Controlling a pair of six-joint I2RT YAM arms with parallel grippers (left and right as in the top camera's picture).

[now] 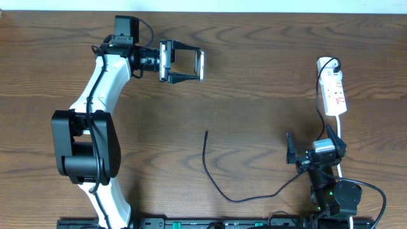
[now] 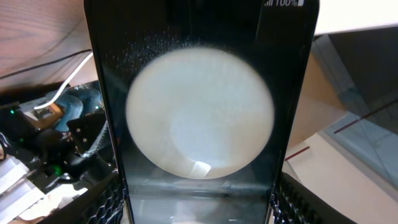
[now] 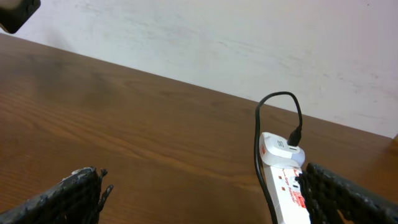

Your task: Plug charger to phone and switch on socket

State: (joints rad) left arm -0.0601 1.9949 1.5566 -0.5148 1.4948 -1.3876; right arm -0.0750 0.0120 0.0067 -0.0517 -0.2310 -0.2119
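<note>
My left gripper (image 1: 200, 65) is shut on the phone (image 1: 201, 60), holding it by its side edges above the far middle part of the table. The overhead view shows the phone edge-on. In the left wrist view the phone (image 2: 199, 112) fills the frame, its dark screen showing a large white disc, with my gripper (image 2: 199, 214) clamped on both sides. The charger (image 1: 204, 156) lies loose on the wood, its plug tip (image 1: 206, 133) mid-table. The white socket (image 1: 334, 89) (image 3: 287, 183) lies at the right, holding a white adapter (image 3: 278, 149). My right gripper (image 1: 315, 145) (image 3: 208, 199) is open and empty, just short of it.
The charger cable (image 3: 257, 146) runs beside the socket and loops into the adapter. The left arm's black elbow joint is at the left. A black rail (image 1: 191, 224) lines the table's front edge. A pale wall (image 3: 249, 37) rises behind the table's far edge.
</note>
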